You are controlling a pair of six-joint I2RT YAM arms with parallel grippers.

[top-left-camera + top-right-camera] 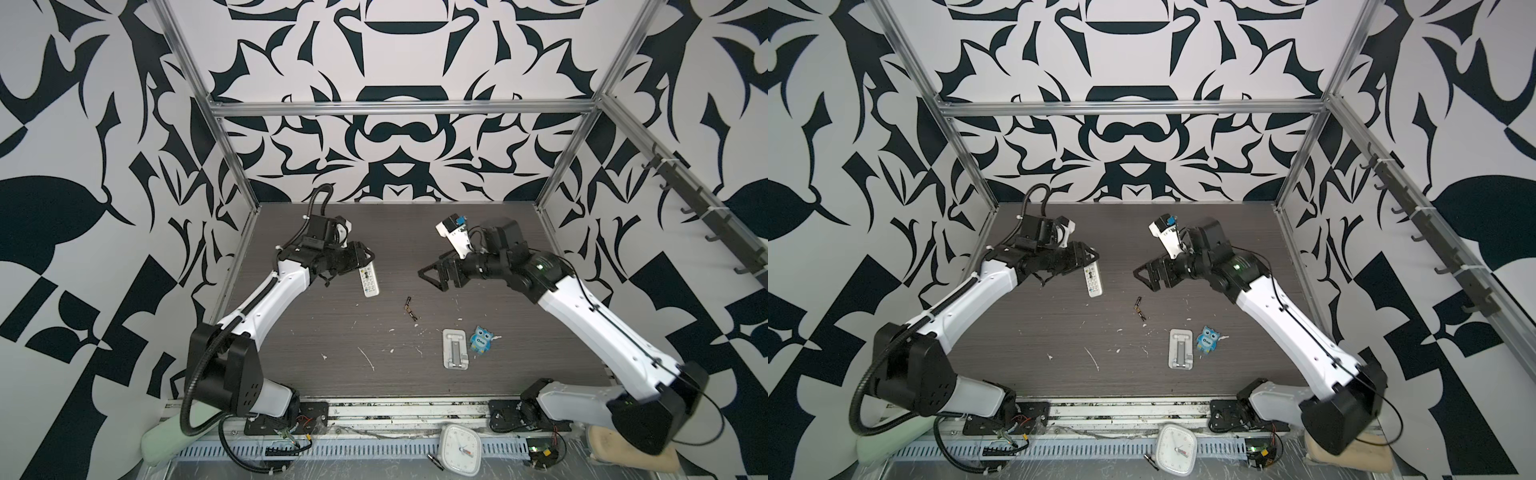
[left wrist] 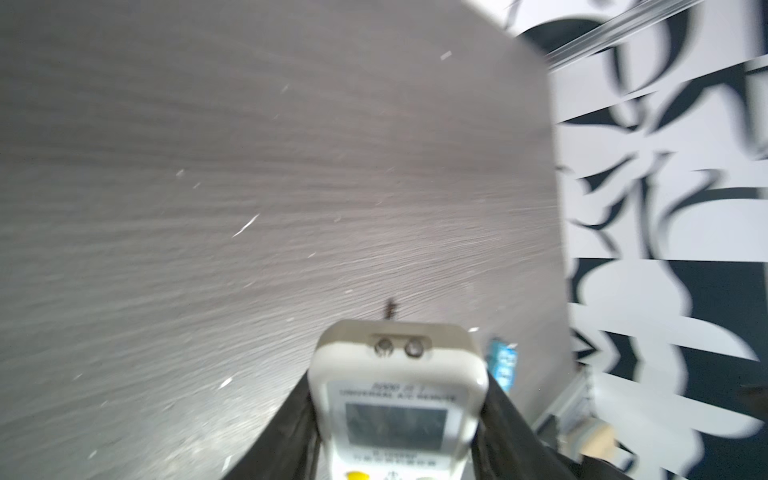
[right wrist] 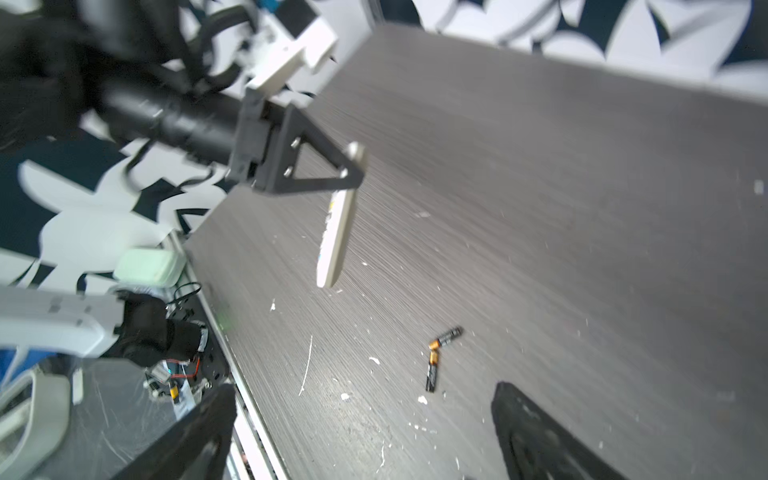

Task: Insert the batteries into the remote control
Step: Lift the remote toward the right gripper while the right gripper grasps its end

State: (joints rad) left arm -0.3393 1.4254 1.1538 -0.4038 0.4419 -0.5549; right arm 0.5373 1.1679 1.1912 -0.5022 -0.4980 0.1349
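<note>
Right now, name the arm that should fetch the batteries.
Probably right. The right gripper is open, empty and near the batteries on the table; the left gripper grips the remote control.

The remote control [image 1: 369, 282] is hanging from the left gripper [image 1: 368, 257] over the table, just left of the middle. The batteries [image 1: 410, 308] are lying mid-table, right of it, their ends touching. The stand [image 1: 456, 348] is lying nearer the front, with the owl toy [image 1: 481, 340] sitting just beside it on the right.
</note>
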